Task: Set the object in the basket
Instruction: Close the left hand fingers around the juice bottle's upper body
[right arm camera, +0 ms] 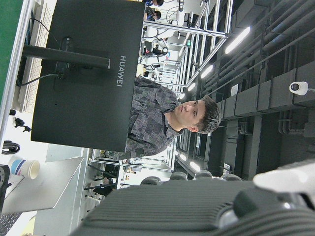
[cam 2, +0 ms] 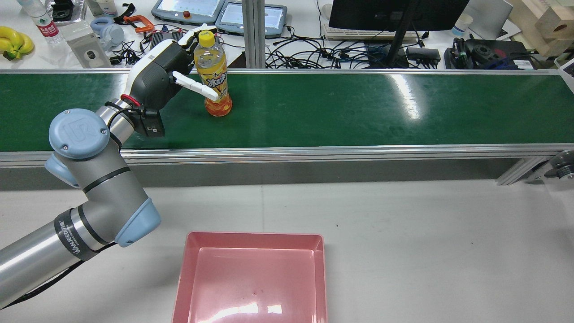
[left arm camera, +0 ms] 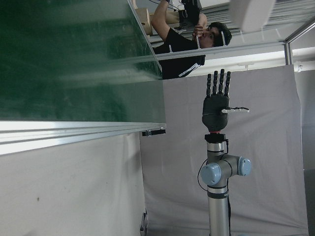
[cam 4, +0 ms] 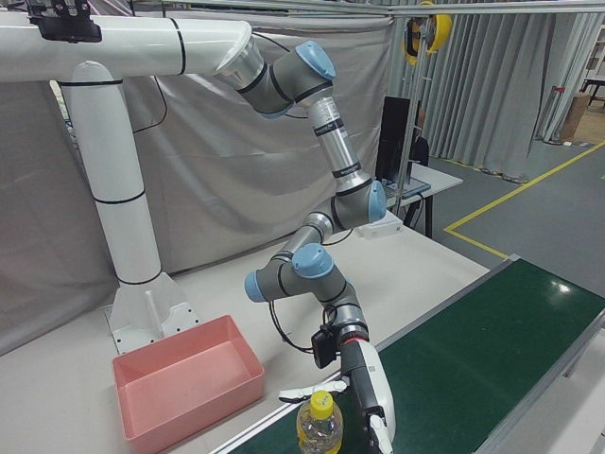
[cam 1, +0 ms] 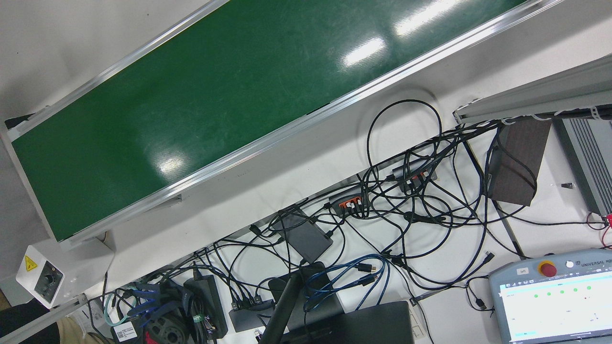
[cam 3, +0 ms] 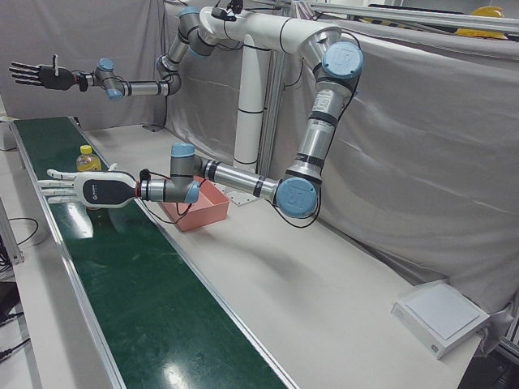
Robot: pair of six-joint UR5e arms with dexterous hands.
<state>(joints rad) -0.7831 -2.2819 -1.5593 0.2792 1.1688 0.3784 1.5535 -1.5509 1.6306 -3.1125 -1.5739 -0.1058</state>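
Your left hand (cam 2: 168, 74), fingers spread, flanks one glossy plastic bottle (cam 2: 214, 74) upright on the green belt (cam 2: 358, 107); grip uncertain. Right hand (cam 3: 36, 74) open, empty. One smooth pink basket (cam 2: 251, 278).

Robotics lab, conveyor belt (cam 2: 314, 107), teach pendants (cam 2: 188, 9), curtains (cam 3: 422, 162)
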